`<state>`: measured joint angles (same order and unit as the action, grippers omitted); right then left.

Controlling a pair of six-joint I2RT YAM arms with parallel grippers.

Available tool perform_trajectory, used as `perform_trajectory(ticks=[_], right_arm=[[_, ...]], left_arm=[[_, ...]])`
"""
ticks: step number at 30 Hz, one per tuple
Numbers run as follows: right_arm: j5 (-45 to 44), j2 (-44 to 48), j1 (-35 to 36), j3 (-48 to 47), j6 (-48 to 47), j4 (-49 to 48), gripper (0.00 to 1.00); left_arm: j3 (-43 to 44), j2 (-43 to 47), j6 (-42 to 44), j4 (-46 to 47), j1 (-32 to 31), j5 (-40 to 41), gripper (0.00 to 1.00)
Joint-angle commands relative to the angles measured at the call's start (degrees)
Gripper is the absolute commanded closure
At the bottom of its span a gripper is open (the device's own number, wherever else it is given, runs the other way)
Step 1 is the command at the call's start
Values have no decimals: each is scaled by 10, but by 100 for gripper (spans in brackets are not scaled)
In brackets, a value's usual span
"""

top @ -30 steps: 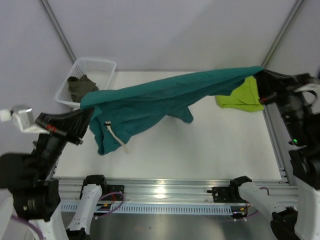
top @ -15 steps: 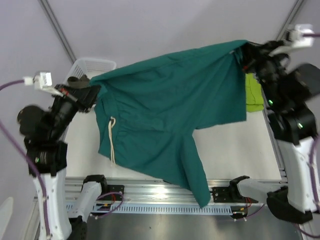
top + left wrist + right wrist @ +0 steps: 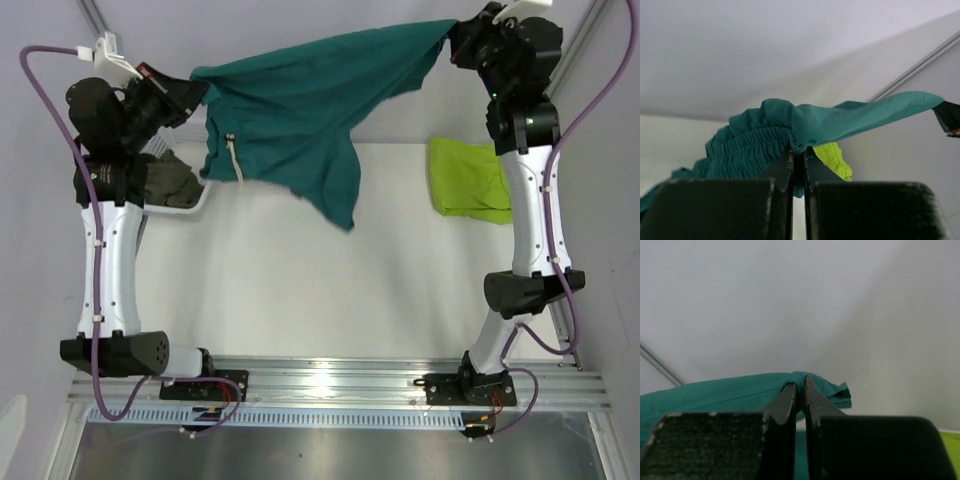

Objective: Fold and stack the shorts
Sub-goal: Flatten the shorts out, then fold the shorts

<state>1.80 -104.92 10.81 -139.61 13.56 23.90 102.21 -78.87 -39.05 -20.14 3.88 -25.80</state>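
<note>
High above the table (image 3: 300,300), the left gripper (image 3: 196,89) and right gripper (image 3: 455,38) each pinch the teal shorts (image 3: 300,100), spread between them.

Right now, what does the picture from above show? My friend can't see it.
Teal shorts are held stretched high in the air, the robot's left hand pinching one end and the right hand the other. Green shorts lie on the white table at the right, and dark shorts sit in a white basket at the left.
</note>
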Motion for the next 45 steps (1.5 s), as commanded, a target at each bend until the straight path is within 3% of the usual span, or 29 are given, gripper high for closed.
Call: perform_trajectory(ticks=[1, 4, 9, 10, 13, 17, 18, 20, 21, 24, 31, 35, 45], right_arm=[[64, 45, -25, -14, 46, -46, 100], [103, 111, -40, 126, 63, -57, 100], [130, 249, -33, 442, 86, -106, 100], [117, 296, -24, 550, 87, -111, 100], [107, 377, -18, 719, 96, -115, 100], [72, 469, -6, 828, 99, -50, 100], [52, 490, -6, 841, 98, -34, 100], [31, 552, -17, 874, 90, 4, 100], [-2, 571, -20, 880, 88, 22, 100], [-52, 622, -28, 896, 60, 62, 100], [-132, 674, -34, 884, 57, 115, 100], [-127, 698, -40, 885, 47, 109, 100], [-152, 657, -42, 843, 52, 97, 100]], left_arm=[[38, 36, -9, 68, 1, -28, 100], [-91, 114, 2, 117, 1, -28, 100], [-446, 251, 11, 222, -7, -44, 100], [-480, 270, -1, 223, -7, -46, 99], [-621, 339, -18, 175, -13, -63, 99], [-774, 466, -30, 120, -25, -72, 99], [-807, 533, -32, 86, -28, -78, 99], [-840, 603, -32, 39, -33, -79, 99], [-858, 665, -58, 20, -56, -76, 98], [-874, 723, -83, 6, -137, -34, 99], [-870, 698, -118, -53, -274, 9, 100], [-846, 692, -118, -79, -289, 23, 100], [-835, 738, -145, -143, -293, 8, 99]])
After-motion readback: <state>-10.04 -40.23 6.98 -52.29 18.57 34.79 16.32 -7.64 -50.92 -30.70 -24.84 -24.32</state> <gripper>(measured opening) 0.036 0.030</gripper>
